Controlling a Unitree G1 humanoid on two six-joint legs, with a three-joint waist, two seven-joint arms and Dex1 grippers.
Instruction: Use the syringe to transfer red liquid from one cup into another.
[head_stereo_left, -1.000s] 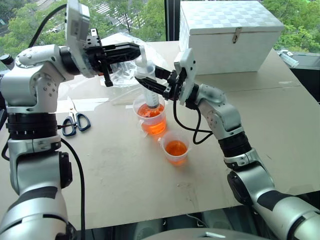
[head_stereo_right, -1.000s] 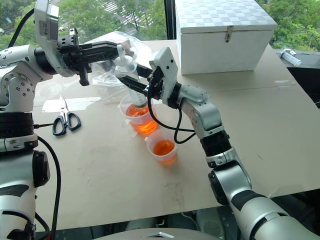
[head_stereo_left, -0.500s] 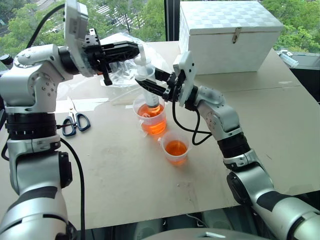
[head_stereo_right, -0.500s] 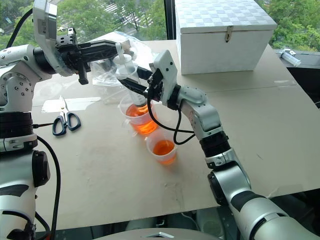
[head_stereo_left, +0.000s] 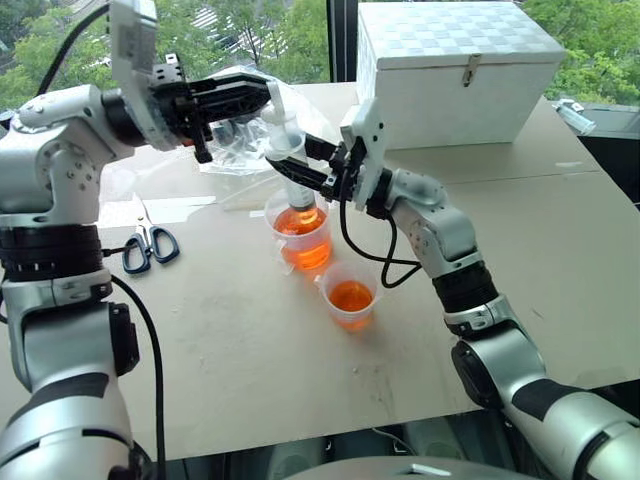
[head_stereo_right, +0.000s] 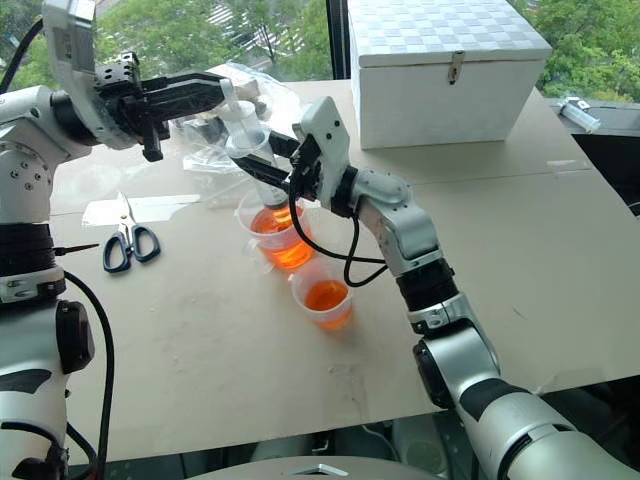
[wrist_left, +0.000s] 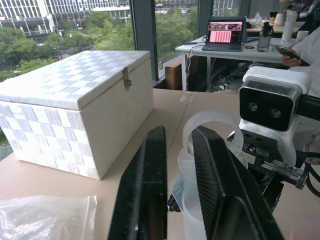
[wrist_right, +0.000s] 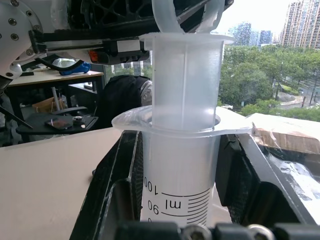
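From the head cameras, a wide tan board table (head_stereo_left: 250, 350) is stretching under big windows with green trees behind them. A white box (head_stereo_left: 460, 65) with a checker-textured lid and a small metal clasp is sitting at the far side, and a crumpled clear plastic bag (head_stereo_left: 235, 150) is lying behind the arms. Black-handled scissors (head_stereo_left: 150, 245) are lying flat, well apart from the cups. The taller clear cup (head_stereo_left: 300, 235) is holding translucent red liquid (head_stereo_left: 303, 250), and the shorter flared cup (head_stereo_left: 351, 297) just beside it is holding some too. The syringe (head_stereo_left: 292, 170) is standing nearly upright with its tip down in the taller cup. The right gripper (head_stereo_left: 312, 175) is clamping the clear barrel from the side. The left gripper (head_stereo_left: 262, 97) is reaching level up at the white plunger top, its black fingers looking slightly parted around it, though I cannot tell whether they are gripping it.

From the left wrist camera, two smooth black fingers (wrist_left: 145, 200) are rising with a narrow gap between them, and the plunger's white ring (wrist_left: 212, 132) is sitting just behind one of them. An office desk with a laptop (wrist_left: 227, 35) is showing behind.

From the right wrist camera, the ribbed black fingers (wrist_right: 120, 190) are pressing on both sides of the frosted barrel, under its flange, with printed graduation marks facing us.
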